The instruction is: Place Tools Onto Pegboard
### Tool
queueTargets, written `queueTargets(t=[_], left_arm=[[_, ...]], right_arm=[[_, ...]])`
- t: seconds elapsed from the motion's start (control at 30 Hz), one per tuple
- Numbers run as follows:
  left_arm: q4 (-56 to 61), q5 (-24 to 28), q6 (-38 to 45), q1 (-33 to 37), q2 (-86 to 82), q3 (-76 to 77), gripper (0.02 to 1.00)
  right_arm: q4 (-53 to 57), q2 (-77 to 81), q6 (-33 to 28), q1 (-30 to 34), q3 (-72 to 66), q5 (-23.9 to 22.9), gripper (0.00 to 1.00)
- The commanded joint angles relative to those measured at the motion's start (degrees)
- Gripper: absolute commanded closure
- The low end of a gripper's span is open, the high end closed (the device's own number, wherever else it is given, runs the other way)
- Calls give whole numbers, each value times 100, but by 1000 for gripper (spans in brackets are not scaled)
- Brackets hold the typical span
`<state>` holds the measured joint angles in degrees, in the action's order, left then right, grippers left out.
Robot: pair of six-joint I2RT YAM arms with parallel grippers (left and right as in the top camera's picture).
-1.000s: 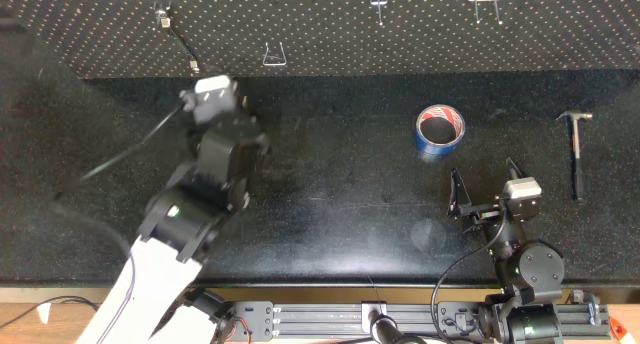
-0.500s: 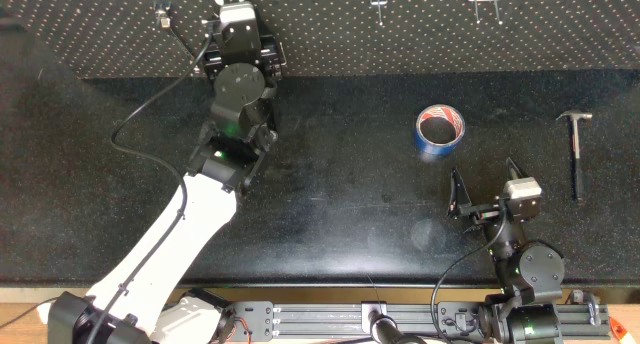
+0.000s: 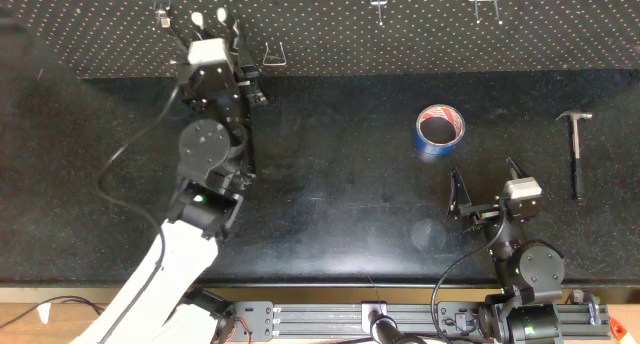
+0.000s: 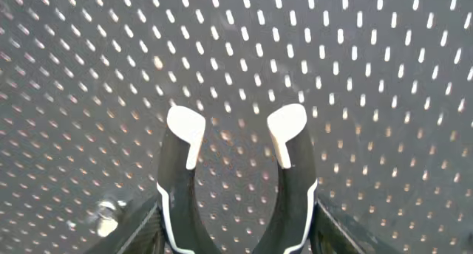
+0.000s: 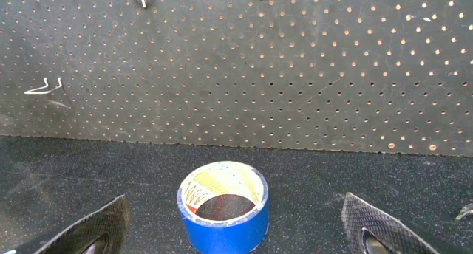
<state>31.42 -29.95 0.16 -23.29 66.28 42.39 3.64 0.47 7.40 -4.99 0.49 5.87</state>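
Observation:
A blue tape roll (image 3: 440,129) (image 5: 222,205) stands on the black table, and a hammer (image 3: 575,154) lies at the far right. My left gripper (image 3: 209,20) (image 4: 236,132) is raised against the pegboard (image 3: 420,29) at its left part, open, with nothing between its white pads (image 4: 185,128). A small metal hook (image 4: 107,214) sits just beside it. My right gripper (image 3: 483,177) hovers well above the table near its front, open and empty, facing the tape roll a short way ahead of its fingers (image 5: 96,226).
The pegboard carries a wire hook (image 3: 275,55) (image 5: 44,87) next to the left gripper, two more hooks (image 3: 378,4) (image 3: 485,4) farther right, and a small fitting (image 3: 163,20) at the left. A black cable (image 3: 130,154) trails from the left arm.
The left arm swung up from over the table to the pegboard, then shifted a little left along it. The right arm, tape roll and hammer kept still.

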Motion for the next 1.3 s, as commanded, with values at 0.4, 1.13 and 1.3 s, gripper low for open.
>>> queueTargets(t=[0.4,1.13,1.3], left_arm=[[2308,216,17,42,1729,-83,989],[2889,376,181,227,2680,-81,989],[2922,584,179,352,2747,-81,989]], right_arm=[[20,-42,-59,-35,-26,-55,58],[20,-42,-59,-35,-26,-55,58],[20,-42,-59,-35,-26,-55,58]])
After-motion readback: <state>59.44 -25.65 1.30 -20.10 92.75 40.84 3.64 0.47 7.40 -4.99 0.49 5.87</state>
